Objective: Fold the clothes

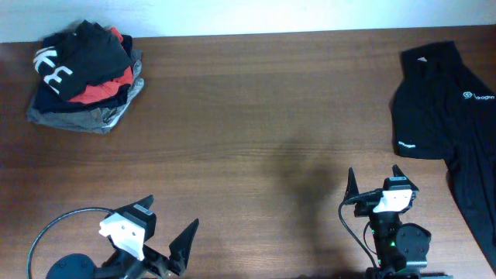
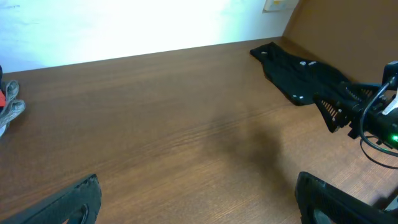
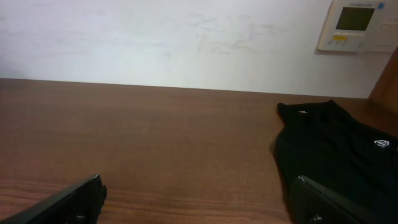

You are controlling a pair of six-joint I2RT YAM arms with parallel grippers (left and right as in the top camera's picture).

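One of the clothes, a black shirt (image 1: 442, 101) with small white logos, lies spread at the table's right side and runs off the right edge of the overhead view. It also shows as the black shirt (image 3: 329, 143) in the right wrist view and, far off, the black shirt (image 2: 305, 71) in the left wrist view. A heap of black, red and grey clothes (image 1: 85, 74) sits at the far left corner. My right gripper (image 1: 373, 172) is open over bare wood, left of the shirt's near hem. My left gripper (image 1: 170, 211) is open near the front left, holding nothing.
The brown wooden table (image 1: 256, 116) stretches between the heap and the shirt. A black cable arcs from the left gripper. A white wall panel (image 3: 354, 25) hangs behind the table. The right arm (image 2: 367, 115) shows in the left wrist view.
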